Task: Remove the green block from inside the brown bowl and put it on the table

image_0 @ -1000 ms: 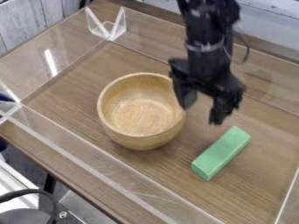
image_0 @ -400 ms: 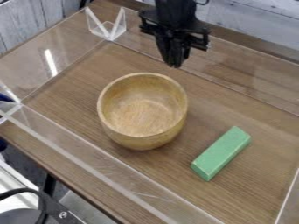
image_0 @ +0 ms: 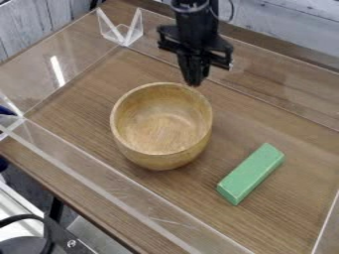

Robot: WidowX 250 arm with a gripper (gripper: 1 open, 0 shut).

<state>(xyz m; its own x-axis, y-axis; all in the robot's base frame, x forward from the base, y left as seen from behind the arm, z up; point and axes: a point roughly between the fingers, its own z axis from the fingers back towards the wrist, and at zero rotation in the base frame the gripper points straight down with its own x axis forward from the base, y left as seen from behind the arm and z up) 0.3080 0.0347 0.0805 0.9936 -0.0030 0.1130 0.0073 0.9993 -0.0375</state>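
Note:
The green block point(image_0: 252, 173) lies flat on the table point(image_0: 272, 114) to the right of the brown bowl point(image_0: 162, 125), a little apart from it. The bowl looks empty, with only its grainy floor showing. My gripper point(image_0: 195, 75) hangs point-down just behind the bowl's far rim, above the tabletop. Its two black fingers are pressed together and nothing is between them. It is well away from the block.
Low clear acrylic walls point(image_0: 79, 184) edge the tabletop on all sides. A clear bracket point(image_0: 122, 30) stands at the back left corner. Open wood surface lies behind the bowl and around the block.
The gripper moved from beside the bowl's right rim, near the block, up and back to behind the bowl. Its fingers went from spread wide to shut. Block and bowl stayed put.

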